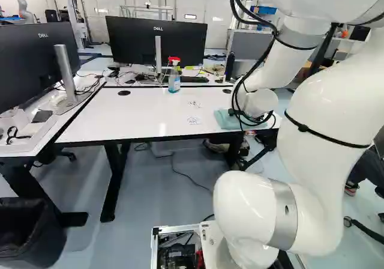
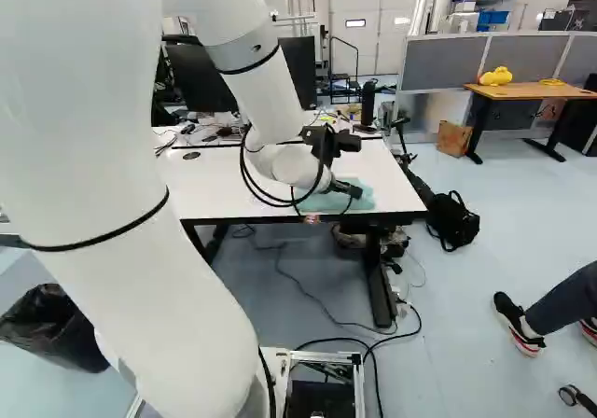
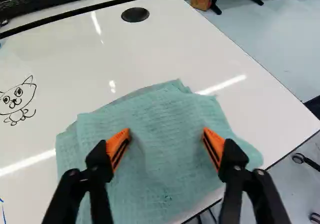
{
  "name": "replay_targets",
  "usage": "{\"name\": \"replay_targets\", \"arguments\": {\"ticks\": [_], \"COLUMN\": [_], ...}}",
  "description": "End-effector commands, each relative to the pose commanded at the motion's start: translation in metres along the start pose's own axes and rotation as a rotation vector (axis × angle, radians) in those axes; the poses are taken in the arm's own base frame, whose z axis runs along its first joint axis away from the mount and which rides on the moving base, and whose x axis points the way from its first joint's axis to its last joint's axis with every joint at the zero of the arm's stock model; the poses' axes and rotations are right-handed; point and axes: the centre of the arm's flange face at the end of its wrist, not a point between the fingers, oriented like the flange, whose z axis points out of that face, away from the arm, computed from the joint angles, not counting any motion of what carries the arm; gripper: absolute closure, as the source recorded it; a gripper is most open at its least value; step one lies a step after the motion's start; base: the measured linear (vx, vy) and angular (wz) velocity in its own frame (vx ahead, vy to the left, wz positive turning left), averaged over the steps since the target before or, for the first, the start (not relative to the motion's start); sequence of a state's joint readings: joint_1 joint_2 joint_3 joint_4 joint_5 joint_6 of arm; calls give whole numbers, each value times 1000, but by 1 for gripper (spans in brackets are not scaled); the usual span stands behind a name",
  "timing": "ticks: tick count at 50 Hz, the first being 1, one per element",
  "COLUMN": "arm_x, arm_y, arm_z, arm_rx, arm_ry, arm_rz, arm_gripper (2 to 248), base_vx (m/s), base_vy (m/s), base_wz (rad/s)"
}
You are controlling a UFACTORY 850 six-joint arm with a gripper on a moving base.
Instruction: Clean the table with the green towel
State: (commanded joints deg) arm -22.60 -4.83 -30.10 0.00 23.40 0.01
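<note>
jaws spread over green towel (image 3: 167, 114); closing too high may grab nothing, too low may scrape bench (image 3: 65, 79). shallow pinch could slip mid-wipe, leaving cat drawing (image 3: 18, 101).

The white table (image 1: 120, 122) bears a towel (image 3: 160, 149). Cat drawings (image 3: 17, 101) lie beside it; a bottle (image 1: 174, 81) stands farther back.

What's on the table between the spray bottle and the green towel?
A small line drawing, seen in the left base view; a second drawing sits closer to the table's near edge.
</note>
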Motion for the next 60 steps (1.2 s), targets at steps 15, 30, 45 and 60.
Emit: {"name": "replay_targets", "arguments": {"ticks": [15, 30, 45, 60], "arm_x": [0, 0, 4, 13], "arm_y": [0, 0, 0, 0], "arm_z": [0, 0, -7, -22], "arm_rx": [0, 0, 0, 0], "arm_ry": [0, 0, 19, 57], "arm_rz": [0, 0, 0, 0], "arm_gripper": [146, 215, 215, 215], "base_vx": [0, 0, 0, 0], "base_vy": [0, 0, 0, 0], "base_wz": [0, 0, 0, 0]}}
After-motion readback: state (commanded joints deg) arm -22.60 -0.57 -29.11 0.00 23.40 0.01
